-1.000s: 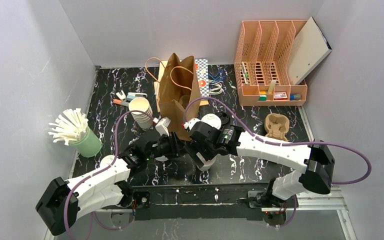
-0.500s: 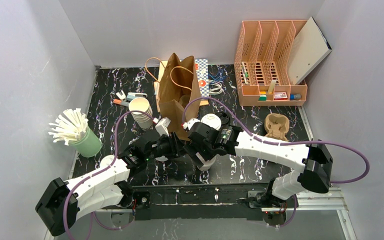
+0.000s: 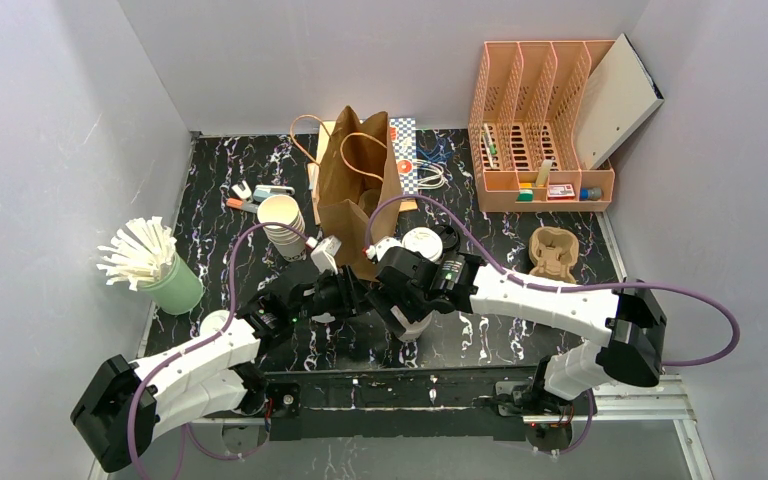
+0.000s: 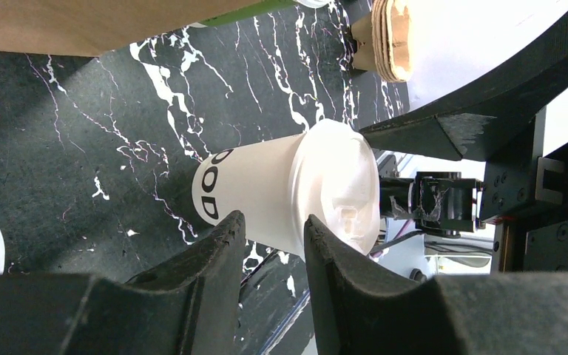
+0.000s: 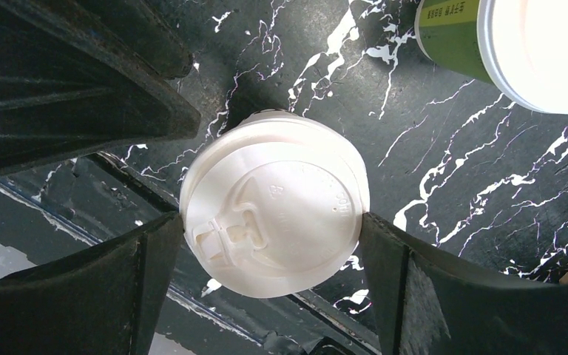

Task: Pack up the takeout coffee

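Note:
The pale cream cup (image 4: 266, 196) with a white sip lid (image 5: 274, 200) stands upright on the black marble table near the front edge, and also shows in the top view (image 3: 412, 325). My right gripper (image 5: 270, 222) is above it, both fingers touching the lid's rim on opposite sides. My left gripper (image 4: 274, 222) is at lid height beside the cup's left side. Its fingers are a narrow gap apart and hold nothing; its tips stop just short of the cup wall. The green-sided cup (image 5: 451, 33) with a white lid (image 3: 423, 240) stands just behind, by the paper bag.
An open brown paper bag (image 3: 355, 190) stands behind both grippers. A stack of lidless cream cups (image 3: 282, 222) is at its left. A cardboard cup carrier (image 3: 552, 252) lies at the right. A green holder of white sticks (image 3: 170, 285) and a loose white lid (image 3: 215, 322) are at the left.
The right gripper and forearm have hardly moved over the cream cup. The left arm has hardly moved.

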Available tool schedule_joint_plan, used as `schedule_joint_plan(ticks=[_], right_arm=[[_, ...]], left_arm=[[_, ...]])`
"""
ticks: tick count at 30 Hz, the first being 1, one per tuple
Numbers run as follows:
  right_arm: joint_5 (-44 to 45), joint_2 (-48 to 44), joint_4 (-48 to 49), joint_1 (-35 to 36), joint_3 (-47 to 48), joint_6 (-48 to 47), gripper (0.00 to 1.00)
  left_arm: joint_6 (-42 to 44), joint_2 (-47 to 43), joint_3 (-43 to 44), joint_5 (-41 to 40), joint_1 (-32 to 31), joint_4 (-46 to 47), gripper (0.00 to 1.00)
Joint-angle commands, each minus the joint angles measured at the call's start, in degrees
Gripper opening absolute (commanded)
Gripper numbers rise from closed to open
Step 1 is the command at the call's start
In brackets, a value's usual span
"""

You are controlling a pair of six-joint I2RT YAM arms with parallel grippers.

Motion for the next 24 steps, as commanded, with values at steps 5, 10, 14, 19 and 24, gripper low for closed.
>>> schedule_joint_plan(ticks=[5, 10, 14, 19, 24], right_arm=[[4.0, 1.5, -6.8, 0.0, 5.7, 1.6, 0.98], [5.9, 1.7, -6.0, 0.0, 9.7, 2.0, 0.98], [4.5, 1.8, -5.6, -0.2, 11.2, 2.1, 0.98], [2.8, 2.2, -5.3, -0.4, 9.5, 2.0, 0.98], [1.0, 2.3, -4.6, -0.4, 6.6, -0.3, 0.98]], left_arm=[[0.7, -1.0, 1.1, -0.3, -0.1, -1.4, 0.34], [1.4, -1.9, 2.2, -0.8, -0.1, -3.4, 0.34], [1.6, -2.6, 2.5, -0.9, -0.1, -4.2, 0.34], [1.4, -3.5, 2.7, -1.5, -0.1, -4.5, 0.40], [0.8, -7.2, 1.9, -3.5, -0.1, -3.9, 0.50]])
